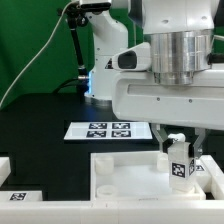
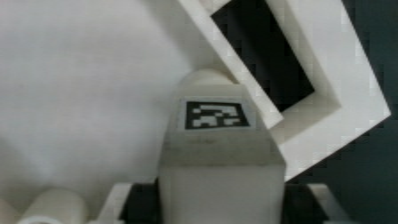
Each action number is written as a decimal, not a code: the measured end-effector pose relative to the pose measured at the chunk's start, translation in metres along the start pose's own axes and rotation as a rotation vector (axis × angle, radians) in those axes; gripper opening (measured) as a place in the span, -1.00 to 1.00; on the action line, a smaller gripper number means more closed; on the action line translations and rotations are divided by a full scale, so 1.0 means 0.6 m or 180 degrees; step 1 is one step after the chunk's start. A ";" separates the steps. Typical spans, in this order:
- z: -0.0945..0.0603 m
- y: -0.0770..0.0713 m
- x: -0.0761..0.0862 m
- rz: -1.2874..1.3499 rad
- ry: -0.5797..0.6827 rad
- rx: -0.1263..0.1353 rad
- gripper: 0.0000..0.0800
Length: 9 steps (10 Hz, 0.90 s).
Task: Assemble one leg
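The leg (image 1: 181, 166) is a short white peg with a black-and-white tag. It stands upright at the right end of the large flat white panel (image 1: 130, 182) in the exterior view. My gripper (image 1: 177, 143) reaches down from above with its fingers on either side of the leg's top, shut on it. In the wrist view the leg (image 2: 215, 150) fills the middle between the fingers (image 2: 118, 200), with the panel (image 2: 89, 100) behind it. The leg's lower end and how it meets the panel are hidden.
The marker board (image 1: 108, 130) lies on the black table behind the panel. A white part (image 1: 6, 166) sits at the exterior view's left edge, and another tagged white piece (image 1: 16, 198) lies at the lower left. Another robot arm (image 1: 100, 55) rises at the back.
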State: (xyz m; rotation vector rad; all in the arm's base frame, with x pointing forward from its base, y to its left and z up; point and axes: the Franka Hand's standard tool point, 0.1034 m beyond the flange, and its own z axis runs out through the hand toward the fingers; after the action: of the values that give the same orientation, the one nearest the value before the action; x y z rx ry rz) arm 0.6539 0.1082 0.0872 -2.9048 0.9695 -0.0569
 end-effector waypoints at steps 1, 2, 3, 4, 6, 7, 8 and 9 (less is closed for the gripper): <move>0.000 0.001 -0.001 0.0382 -0.0053 0.0015 -0.29; 0.001 0.002 -0.001 0.0563 -0.0055 0.0016 -0.29; 0.001 0.002 -0.001 0.0462 -0.0056 0.0015 -0.08; 0.001 0.002 -0.001 0.0353 -0.0055 0.0016 -0.08; 0.001 0.003 0.001 0.0050 -0.0044 0.0012 0.56; 0.001 0.003 0.000 -0.0389 0.0004 -0.0050 0.56; 0.001 0.003 0.000 -0.0526 -0.0003 -0.0043 0.61; 0.001 0.005 0.001 -0.0785 -0.0005 -0.0044 0.61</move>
State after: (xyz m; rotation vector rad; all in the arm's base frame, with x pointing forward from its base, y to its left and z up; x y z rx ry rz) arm 0.6528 0.1056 0.0861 -3.0192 0.6083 -0.0628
